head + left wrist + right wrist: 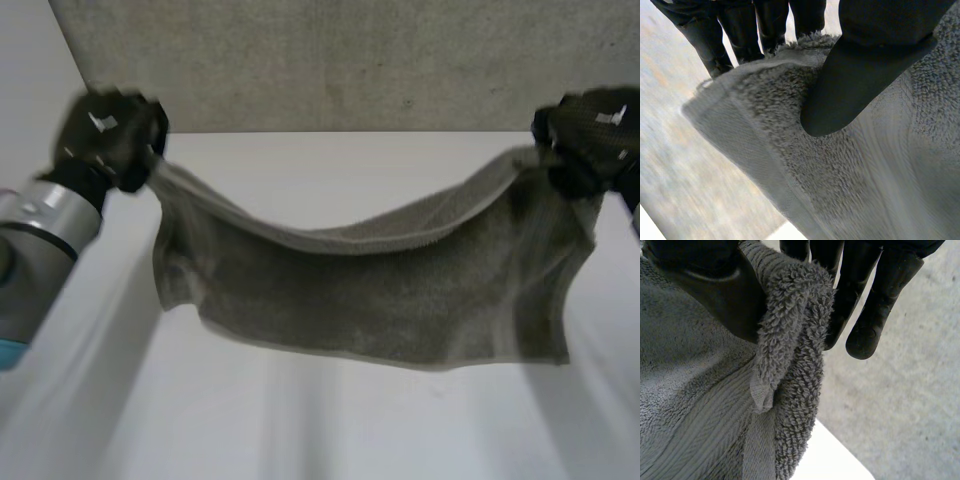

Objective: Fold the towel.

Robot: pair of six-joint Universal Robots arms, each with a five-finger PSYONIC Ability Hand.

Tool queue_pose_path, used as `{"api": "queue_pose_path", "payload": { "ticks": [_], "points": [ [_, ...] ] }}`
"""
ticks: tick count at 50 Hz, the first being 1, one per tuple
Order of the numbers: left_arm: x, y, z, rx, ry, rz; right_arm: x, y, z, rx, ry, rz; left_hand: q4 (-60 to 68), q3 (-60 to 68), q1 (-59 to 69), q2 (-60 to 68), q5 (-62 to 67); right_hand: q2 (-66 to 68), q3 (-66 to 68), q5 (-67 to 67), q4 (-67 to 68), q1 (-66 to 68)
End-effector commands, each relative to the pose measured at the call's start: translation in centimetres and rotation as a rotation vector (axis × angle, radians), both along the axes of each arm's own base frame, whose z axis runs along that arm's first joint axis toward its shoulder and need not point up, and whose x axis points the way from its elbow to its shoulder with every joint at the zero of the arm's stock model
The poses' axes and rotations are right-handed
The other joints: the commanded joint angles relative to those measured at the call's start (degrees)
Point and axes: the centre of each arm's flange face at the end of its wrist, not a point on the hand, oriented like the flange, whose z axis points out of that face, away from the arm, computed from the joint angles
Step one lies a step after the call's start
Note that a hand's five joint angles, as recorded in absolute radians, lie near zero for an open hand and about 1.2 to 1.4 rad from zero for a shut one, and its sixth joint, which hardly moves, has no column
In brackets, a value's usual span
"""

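Left hand up at the far left, pinching one top corner of the towel. Right hand way over at the far right, pinching the other top corner. Both well apart, with the cloth as the only link between them.

Surface-wise: plain white table underneath, nothing fancy. Behind it, a speckled grey wall across the back.

Quick count: two hands, one towel, one table. Also one arm poking in at the left, silver-grey joint with a light-blue cap.

Towel itself: grey terry, strung out between both hands and held up. Top edge sagging in a curve through the middle, the rest hanging below it as a loose sheet. Bottom edge low over the table, touching or not: can't tell.

Left wrist view: thumb pressed flat onto the pile right by the corner, fingers on the other side of the cloth, so a proper pinch.

Right wrist view: same deal. Corner bunched and doubled over on itself between thumb and fingers, with the flat woven border strip just below the grip.
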Motion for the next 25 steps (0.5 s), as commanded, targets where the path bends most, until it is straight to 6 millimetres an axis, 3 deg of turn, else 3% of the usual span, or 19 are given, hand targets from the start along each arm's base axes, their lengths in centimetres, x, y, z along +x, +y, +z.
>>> {"api": "queue_pose_path", "payload": {
  "ticks": [1, 5, 7, 8, 9, 10, 14, 15, 16, 18, 19, 20, 21, 23, 24, 25],
  "points": [
    [1.0, 1.8, 5.5, -0.081, 0.111, -0.008, 0.4, 2.2, 5.4, 0.088, 0.021, 0.082, 10.3, 10.5, 11.0, 10.3, 20.6, 5.6, 5.8, 4.8, 3.7, 5.2],
    [1.1, 1.3, 5.0, -0.015, 0.099, -0.001, 0.1, 1.3, 5.0, 0.156, 0.085, 0.081, 10.3, 10.5, 11.0, 10.3, 20.6, 5.6, 5.8, 4.8, 3.7, 5.2],
    [0.8, -0.2, 2.3, 0.117, 0.074, 0.007, 0.5, 0.4, 3.4, 0.224, 0.177, 0.103, 10.3, 10.5, 11.0, 10.3, 20.6, 5.6, 5.8, 4.8, 3.7, 5.2],
    [0.8, -0.2, 2.3, 0.117, 0.074, 0.007, 0.5, 0.4, 3.4, 0.224, 0.178, 0.103, 10.3, 10.5, 11.0, 10.3, 20.6, 5.6, 5.8, 4.8, 3.7, 5.2],
    [0.7, -1.1, 1.1, 0.178, 0.062, 0.01, 0.6, -0.2, 2.4, 0.254, 0.22, 0.109, 10.3, 10.5, 11.0, 10.3, 20.6, 5.6, 5.8, 4.8, 3.7, 5.2],
    [0.7, -1.1, 1.1, 0.178, 0.062, 0.01, 0.9, -1.0, 1.3, 0.284, 0.255, 0.12, 10.3, 10.5, 11.0, 10.3, 20.6, 5.6, 5.8, 4.8, 3.7, 5.2],
    [0.2, -3.9, -2.3, 0.331, 0.032, 0.019, 1.6, -2.3, -0.3, 0.303, 0.304, 0.126, 10.3, 10.5, 11.0, 10.3, 20.6, 5.6, 5.8, 4.8, 3.7, 5.2],
    [0.0, -5.1, -2.9, 0.351, 0.026, 0.024, 2.1, -3.2, -0.8, 0.292, 0.32, 0.116, 10.3, 10.5, 11.0, 10.3, 20.6, 5.6, 5.8, 4.8, 3.7, 5.2],
    [0.0, -5.1, -2.9, 0.351, 0.026, 0.024, 2.1, -3.2, -0.8, 0.292, 0.321, 0.116, 10.3, 10.5, 11.0, 10.3, 20.6, 5.6, 5.8, 4.8, 3.7, 5.2],
    [-0.2, -6.3, -3.0, 0.345, 0.021, 0.024, 3.4, -5.8, 0.2, 0.129, 0.314, 0.095, 10.3, 10.5, 11.0, 10.3, 20.6, 5.6, 5.8, 4.8, 3.7, 5.2],
    [-0.4, -7.5, -2.1, 0.302, 0.022, 0.025, 3.4, -5.8, 0.2, 0.128, 0.313, 0.095, 10.3, 10.5, 11.0, 10.3, 20.6, 5.6, 5.8, 4.8, 3.7, 5.2],
    [-0.6, -8.7, -0.3, 0.219, 0.035, 0.032, 4.3, -7.2, 1.4, -0.012, 0.288, 0.081, 10.3, 10.5, 11.0, 10.3, 20.6, 5.6, 5.8, 4.8, 3.7, 5.2],
    [-0.6, -8.7, -0.3, 0.219, 0.035, 0.032, 4.3, -7.2, 1.5, -0.013, 0.288, 0.081, 10.3, 10.5, 11.0, 10.3, 20.6, 5.6, 5.8, 4.8, 3.7, 5.2],
    [-0.7, -10.7, 5.5, -0.048, 0.114, 0.069, 5.9, -9.2, 5.2, -0.362, 0.202, 0.05, 10.3, 10.5, 11.0, 10.3, 20.6, 5.6, 5.8, 4.8, 3.7, 5.2],
    [-0.7, -10.7, 5.6, -0.049, 0.115, 0.069, 5.9, -9.2, 5.3, -0.364, 0.202, 0.05, 10.3, 10.5, 11.0, 10.3, 20.6, 5.6, 5.8, 4.8, 3.7, 5.2],
    [-0.9, -11.2, 8.0, -0.194, 0.16, 0.075, 6.1, -9.9, 7.4, -0.544, 0.13, 0.018, 10.3, 10.5, 11.0, 10.3, 20.6, 5.6, 5.8, 4.8, 3.7, 5.2]
  ]
}}
